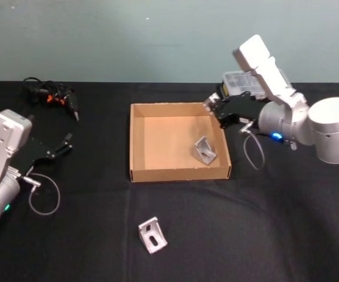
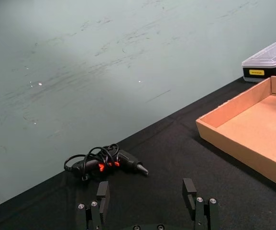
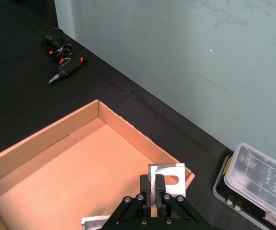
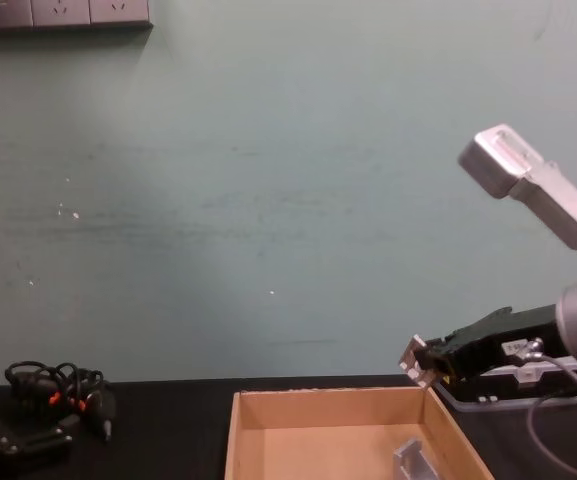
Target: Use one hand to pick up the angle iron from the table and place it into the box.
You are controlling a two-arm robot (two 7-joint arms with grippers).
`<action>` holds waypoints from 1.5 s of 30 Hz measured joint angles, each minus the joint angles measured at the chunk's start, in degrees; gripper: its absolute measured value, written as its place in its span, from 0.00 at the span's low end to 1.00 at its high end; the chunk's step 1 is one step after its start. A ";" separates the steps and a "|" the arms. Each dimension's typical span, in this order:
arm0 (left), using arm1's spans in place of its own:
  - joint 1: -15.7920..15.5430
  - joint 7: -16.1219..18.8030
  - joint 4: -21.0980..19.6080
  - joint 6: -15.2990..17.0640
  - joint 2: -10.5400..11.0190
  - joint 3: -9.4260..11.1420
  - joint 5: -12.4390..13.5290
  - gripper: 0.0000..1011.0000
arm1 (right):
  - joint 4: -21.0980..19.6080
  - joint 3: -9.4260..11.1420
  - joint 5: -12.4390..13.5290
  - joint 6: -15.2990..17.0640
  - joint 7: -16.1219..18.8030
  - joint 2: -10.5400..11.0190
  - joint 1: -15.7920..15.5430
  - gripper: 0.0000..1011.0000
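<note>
Tan box [image 1: 178, 173], black table [image 1: 245, 235], silver angle iron [image 3: 169, 170], pale green wall [image 1: 157, 35].

A pale grey-green wall [image 4: 268, 150] closes the far side of the scene and meets the far edge of the matt black table [image 1: 245, 235]. Its paint is scuffed with faint streaks and small white specks. A row of white sockets [image 4: 63, 12] sits high at the far left

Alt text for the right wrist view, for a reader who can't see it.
The right end effector is shut on an angle iron, held over a corner of the cardboard box. A second angle iron lies inside, and a clear-lidded organiser case sits beside the box on the black table.
</note>
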 joint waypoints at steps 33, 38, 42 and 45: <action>0.00 0.00 0.00 0.00 0.00 0.00 0.00 0.99 | 16.01 -0.70 -3.80 -4.66 5.68 -6.29 5.99 0.27; 0.00 0.00 0.00 0.00 0.00 0.00 0.00 0.99 | 14.48 0.05 -3.61 -4.79 5.58 -5.71 5.10 0.40; 0.00 0.00 0.00 0.00 0.00 0.00 0.00 0.99 | 9.84 1.29 -2.74 -4.55 5.29 -3.97 2.83 0.54; 0.00 0.00 0.00 0.00 0.00 0.00 0.00 0.99 | 5.95 2.05 -2.01 -4.19 5.28 -2.48 1.03 0.64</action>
